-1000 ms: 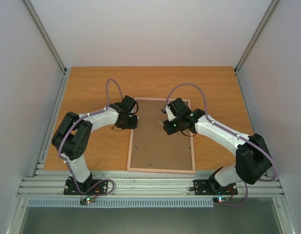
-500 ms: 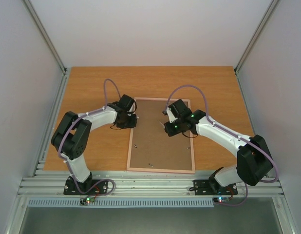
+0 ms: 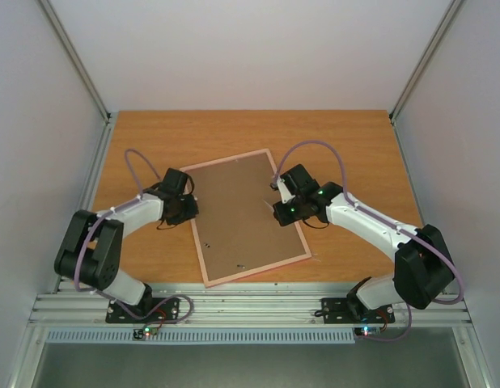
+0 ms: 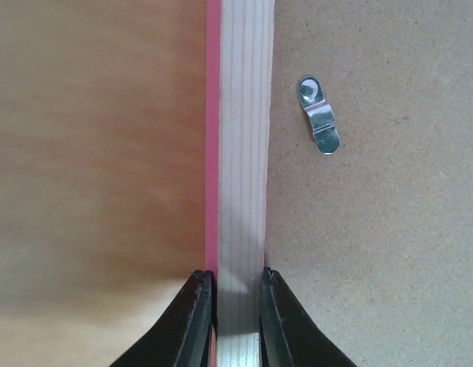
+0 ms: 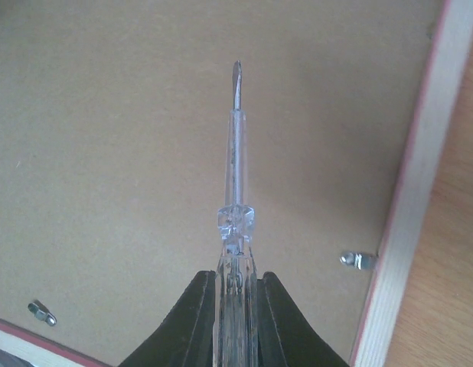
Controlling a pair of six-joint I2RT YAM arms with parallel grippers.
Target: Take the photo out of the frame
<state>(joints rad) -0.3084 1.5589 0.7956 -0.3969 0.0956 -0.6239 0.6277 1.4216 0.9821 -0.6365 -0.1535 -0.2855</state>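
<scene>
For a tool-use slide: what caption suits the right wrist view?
Right gripper holding a clear screwdriver over the brown backing board of the frame, two metal clips visible.

Pink frame lies face down near the middle of the table, brown board upward, so the photo inside is hidden. Its long sides sit askew, running from about 11 o'clock to 5 o'clock. A pale wood rim, pink along its outer edge, borders the board. Small metal clips lie flat on the board close to the rim, one of them near the short side at 6 o'clock. The left gripper pinches the long rim at 9 o'clock.
</scene>
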